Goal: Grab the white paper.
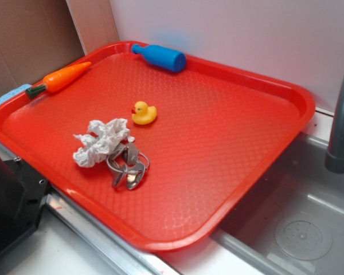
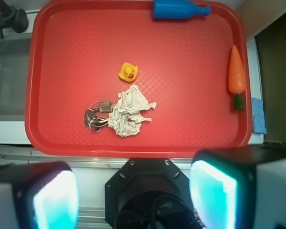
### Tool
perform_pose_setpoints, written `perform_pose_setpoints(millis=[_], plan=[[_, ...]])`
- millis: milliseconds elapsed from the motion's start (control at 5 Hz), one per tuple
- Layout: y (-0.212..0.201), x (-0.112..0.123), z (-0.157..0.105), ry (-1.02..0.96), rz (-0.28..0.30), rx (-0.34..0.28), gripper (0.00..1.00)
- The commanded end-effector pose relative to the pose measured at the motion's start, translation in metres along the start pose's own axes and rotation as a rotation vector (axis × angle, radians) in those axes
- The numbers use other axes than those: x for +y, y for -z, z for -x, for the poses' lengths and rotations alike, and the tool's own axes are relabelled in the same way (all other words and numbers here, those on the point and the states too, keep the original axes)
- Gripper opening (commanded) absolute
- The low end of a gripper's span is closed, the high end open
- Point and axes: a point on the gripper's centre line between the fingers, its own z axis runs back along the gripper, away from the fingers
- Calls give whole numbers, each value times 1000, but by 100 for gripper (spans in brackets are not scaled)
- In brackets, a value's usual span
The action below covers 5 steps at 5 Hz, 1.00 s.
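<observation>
Red tray (image 2: 62,43) held the white paper (image 2: 128,110), metal rings (image 2: 94,119) touching at its 9 o'clock. I judged it light and crushable, best pinched mid-wad; gripper (image 2: 133,193) stood wide, empty.

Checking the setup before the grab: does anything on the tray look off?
Mostly tidy, but the white paper lies partly over the metal rings, touching them. The blue bottle lies on its side against the tray rim.

Claw (image 2: 133,200) with white fingers (image 2: 33,195), glowing cyan pads, black screwed mount
</observation>
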Motion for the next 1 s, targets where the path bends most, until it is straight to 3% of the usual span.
perform_pose_setpoints(millis=[0,200,400,600,800], plan=[[0,0,0,0,0,0,100],[8,12,1,27,-16,-31,100],[22,18,5,99,-21,-104,100],[43,18,3,197,-17,-166,100],[78,16,-4,319,-28,-188,100]])
